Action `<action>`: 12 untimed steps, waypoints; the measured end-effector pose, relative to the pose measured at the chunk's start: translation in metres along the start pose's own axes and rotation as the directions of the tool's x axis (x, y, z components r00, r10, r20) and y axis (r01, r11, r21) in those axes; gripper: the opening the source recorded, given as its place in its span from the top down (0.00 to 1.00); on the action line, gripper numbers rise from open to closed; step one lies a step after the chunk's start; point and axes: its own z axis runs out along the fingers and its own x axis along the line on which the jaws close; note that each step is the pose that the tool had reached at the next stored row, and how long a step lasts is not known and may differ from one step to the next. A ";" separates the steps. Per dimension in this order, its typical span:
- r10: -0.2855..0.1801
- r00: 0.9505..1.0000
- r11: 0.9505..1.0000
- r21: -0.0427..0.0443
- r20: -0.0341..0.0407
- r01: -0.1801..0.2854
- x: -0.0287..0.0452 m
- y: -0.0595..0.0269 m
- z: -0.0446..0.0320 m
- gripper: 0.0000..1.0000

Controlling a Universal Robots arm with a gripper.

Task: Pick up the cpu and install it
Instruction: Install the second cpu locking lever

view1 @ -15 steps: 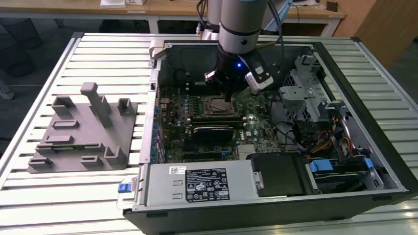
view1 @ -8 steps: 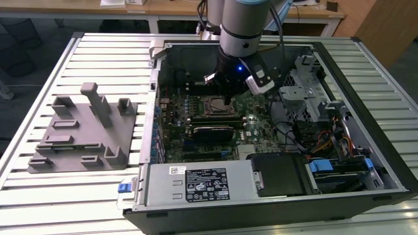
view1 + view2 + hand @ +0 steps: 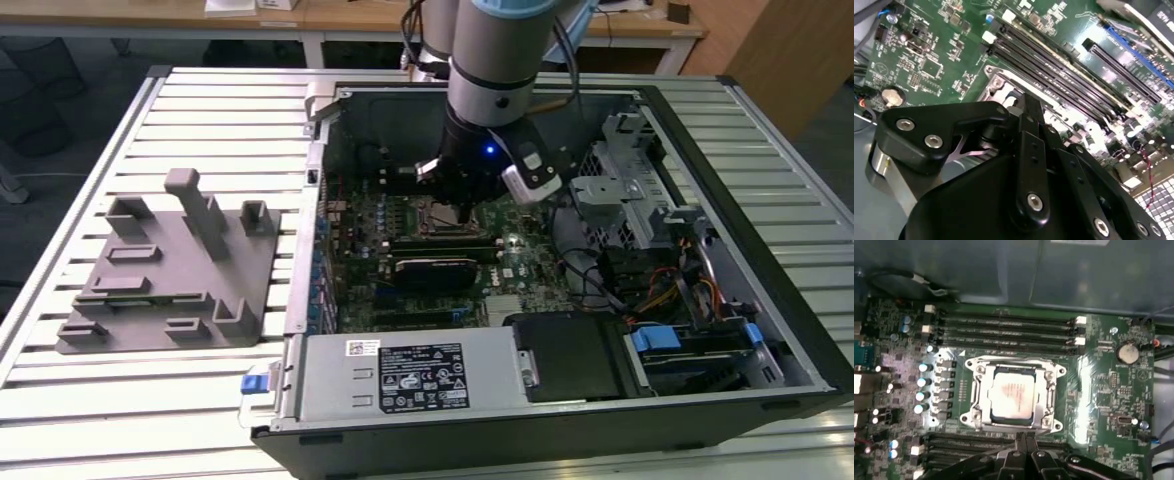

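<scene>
In the exterior view my own arm (image 3: pixel 491 60) runs off the top edge and covers part of the socket beneath my gripper (image 3: pixel 461 208). In the second wrist view my black linkage hides most of the socket frame (image 3: pixel 1004 85). In the first wrist view the print on the cpu (image 3: pixel 1012 394) is too blurred to read.

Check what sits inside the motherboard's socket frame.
The cpu lies in the metal socket frame, silvery top exposed. The socket contacts beneath it are covered. The tool hangs beside the frame, fingertips together.
</scene>
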 end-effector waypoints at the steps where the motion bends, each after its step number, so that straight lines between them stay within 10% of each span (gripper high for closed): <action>1: 0.000 1.000 1.000 0.000 0.000 0.000 0.0021 -0.0001 0.0001 0.89; 12: 0.000 1.000 1.000 -0.002 0.000 0.000 0.0132 -0.0024 0.0077 0.89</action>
